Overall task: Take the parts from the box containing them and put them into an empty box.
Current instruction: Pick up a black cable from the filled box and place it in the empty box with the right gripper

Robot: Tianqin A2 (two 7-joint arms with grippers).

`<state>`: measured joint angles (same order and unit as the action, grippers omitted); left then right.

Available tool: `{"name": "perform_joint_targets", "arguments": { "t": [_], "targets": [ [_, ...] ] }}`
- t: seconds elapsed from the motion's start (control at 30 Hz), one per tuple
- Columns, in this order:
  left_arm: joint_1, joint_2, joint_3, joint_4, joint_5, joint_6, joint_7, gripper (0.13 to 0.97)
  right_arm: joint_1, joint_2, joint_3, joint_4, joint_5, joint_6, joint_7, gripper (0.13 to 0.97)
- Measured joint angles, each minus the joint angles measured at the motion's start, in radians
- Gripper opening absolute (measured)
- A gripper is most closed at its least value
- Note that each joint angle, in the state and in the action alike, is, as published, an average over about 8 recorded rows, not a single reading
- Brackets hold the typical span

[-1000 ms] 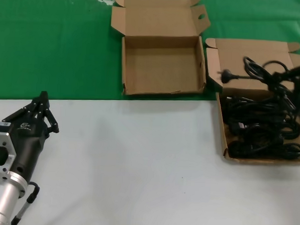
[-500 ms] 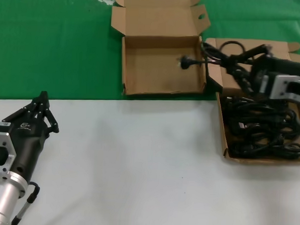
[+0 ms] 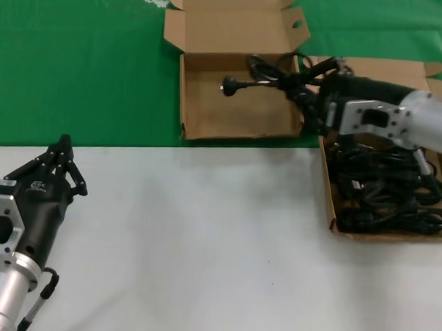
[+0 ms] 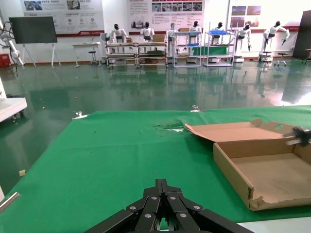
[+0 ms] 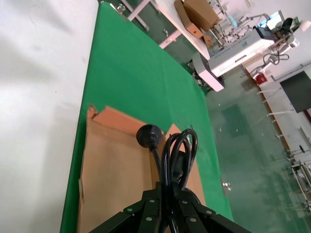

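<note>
Head view first: the right tool (image 3: 307, 85) hangs over the right wall of the empty box (image 3: 237, 126), clamped on a coiled power cord (image 3: 273, 74) whose loops and round plug (image 3: 228, 85) jut out to the left, already above the box floor. So the drop spot lies just left of and below the tool tip, and the cord's long axis runs left-right across the far part of that box. Right wrist view confirms it: the fingers (image 5: 150, 208) are pinched shut around the bundle, the plug (image 5: 147, 135) dangling ahead over bare cardboard (image 5: 112, 170). The rest of the cords (image 3: 385, 191) lie heaped in the wider box (image 3: 335, 214) on the right, directly under the right arm. The left tool (image 3: 58, 160) hangs still well above the near-left tabletop (image 3: 203, 238), fingers closed together with nothing in them, well apart from both boxes. My read: a little more leftward travel, then lower and release, minding that the trailing loops clear the wall.
</note>
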<state>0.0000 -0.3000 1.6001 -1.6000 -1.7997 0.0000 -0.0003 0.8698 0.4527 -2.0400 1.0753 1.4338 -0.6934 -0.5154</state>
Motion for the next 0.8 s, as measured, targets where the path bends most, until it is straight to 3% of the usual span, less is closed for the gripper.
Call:
{"name": "perform_joint_targets", "arguments": {
  "t": [0.47,0.8],
  "targets": [
    [0.000,0.000,0.000,0.000,0.000,0.000,0.000,0.139,0.121,-0.209,0.014,-0.354,0.070,0.042,-0.289,0.167],
    [0.000,0.000,0.000,0.000,0.000,0.000,0.000,0.139,0.252,-0.353,0.120,-0.731,0.172,0.075,-0.631,0.167]
  ]
}}
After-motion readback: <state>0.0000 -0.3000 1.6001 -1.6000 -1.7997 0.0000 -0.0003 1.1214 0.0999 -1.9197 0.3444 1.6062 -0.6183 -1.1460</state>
